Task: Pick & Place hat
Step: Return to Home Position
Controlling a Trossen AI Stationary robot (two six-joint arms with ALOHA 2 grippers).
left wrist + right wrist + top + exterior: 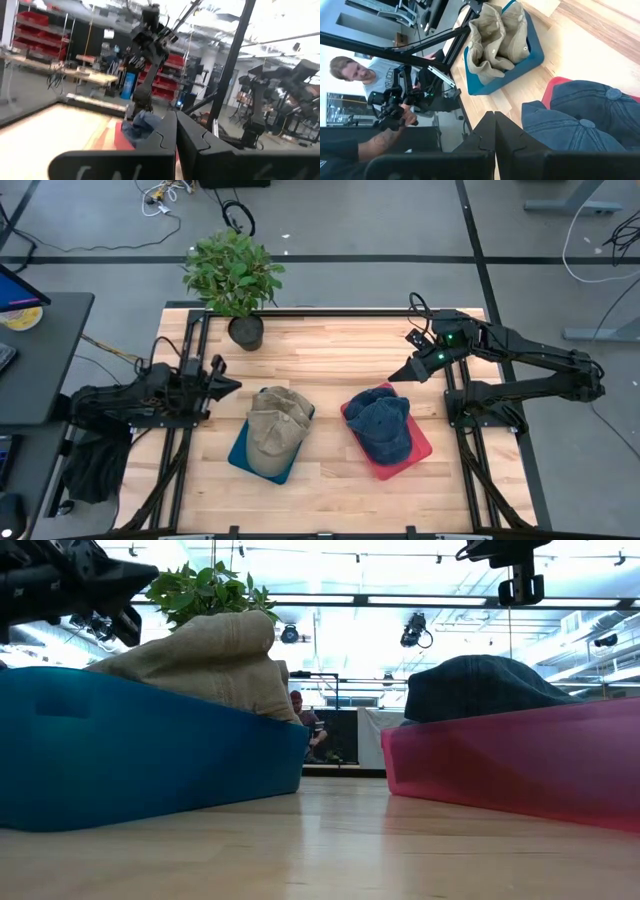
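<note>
A tan cap (274,426) lies in a blue tray (240,451), piled above its rim in the low view (215,660). A dark blue cap (383,422) lies in a red tray (421,448), also seen in the right wrist view (580,125). My left gripper (232,387) is shut, held off the table at its left side, a little left of the tan cap. My right gripper (397,376) is shut and hovers just beyond the blue cap's far edge; its fingers (494,131) hold nothing.
A potted plant (236,280) stands at the table's far edge, left of centre. Black frame rails (190,360) run along both sides of the table. Bare wood shows between the trays and along the near edge. A person (367,75) sits beyond the table.
</note>
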